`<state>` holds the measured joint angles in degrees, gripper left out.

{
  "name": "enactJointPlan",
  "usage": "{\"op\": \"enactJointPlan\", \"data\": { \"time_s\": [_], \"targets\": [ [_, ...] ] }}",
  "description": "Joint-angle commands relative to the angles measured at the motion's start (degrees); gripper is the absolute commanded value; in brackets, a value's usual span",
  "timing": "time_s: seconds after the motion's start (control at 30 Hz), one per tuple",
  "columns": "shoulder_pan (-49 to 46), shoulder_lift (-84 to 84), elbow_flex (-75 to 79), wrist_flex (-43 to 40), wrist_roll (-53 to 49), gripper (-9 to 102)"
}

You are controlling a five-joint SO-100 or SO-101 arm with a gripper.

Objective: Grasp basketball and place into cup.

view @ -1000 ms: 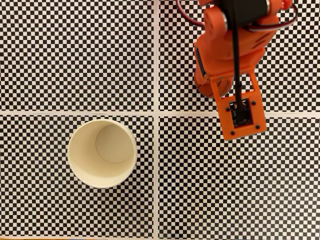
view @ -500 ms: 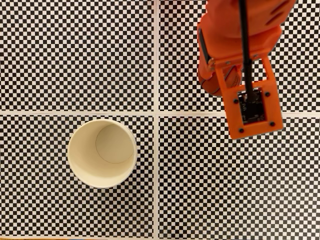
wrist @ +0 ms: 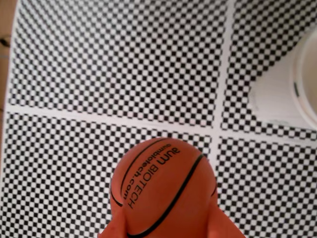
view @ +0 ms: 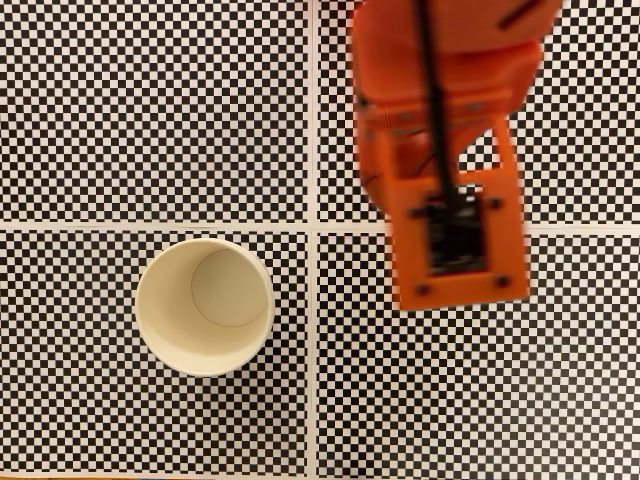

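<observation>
Orange-brown basketball (wrist: pixel 163 191), black seams, printed lettering: held at bottom of wrist view, orange fingers (wrist: pixel 225 225) pressed on lower flanks, jaws closed on ball, ball clear of checkered mat (view: pixel 150 110). Cream paper cup (view: pixel 204 306): upright, empty, lower left in fixed view; at right edge in wrist view. Step, by judgement: carry phase, ball lifted. Next move: travel across to above cup mouth, then release. Arm (view: pixel 440 150): reaching in from top, blurred, right of cup, well apart

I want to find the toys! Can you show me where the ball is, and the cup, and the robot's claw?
ball (wrist: pixel 163 191): wrist view, on its orange skin below the printed words.
cup (view: pixel 165 345): fixed view, on its pale inside wall.
gripper (wrist: pixel 171 229): wrist view, bottom edge, between the two orange fingertips holding the ball.
</observation>
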<state>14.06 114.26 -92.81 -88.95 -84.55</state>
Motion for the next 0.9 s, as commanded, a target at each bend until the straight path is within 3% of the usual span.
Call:
{"op": "enactJointPlan", "data": {
  "time_s": [0.0, 0.1, 0.87],
  "targets": [
    [-3.6, -1.4, 12.3, -5.6, -1.6, 8],
    [-5.7, -4.6, 19.8, -9.9, -3.3, 8],
    [-16.1, -4.5, 22.8, -9.5, -5.4, 8]
  ]
}}
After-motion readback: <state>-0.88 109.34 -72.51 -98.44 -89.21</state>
